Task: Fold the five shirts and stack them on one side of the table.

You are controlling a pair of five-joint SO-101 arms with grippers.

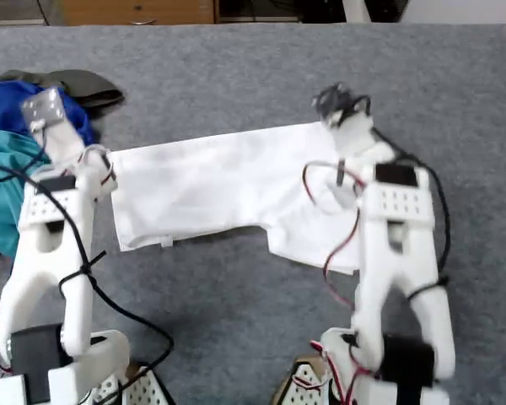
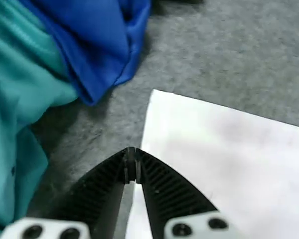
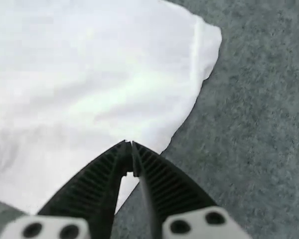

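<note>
A white shirt [image 1: 211, 181] of smooth, matt cloth lay on the rough, felt-like grey tabletop [image 1: 236, 76]; the blue shirt [image 2: 94, 40] showed a faint sheen. The left claw [image 2: 131, 167] and right claw [image 3: 128, 159] were ribbed black plastic.

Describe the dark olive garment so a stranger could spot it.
On the grey felt table, find the heap of clothes at the left edge of the high view. The dark olive garment lies at its far end, beside the blue shirt; it alone is dull and dark.
</note>
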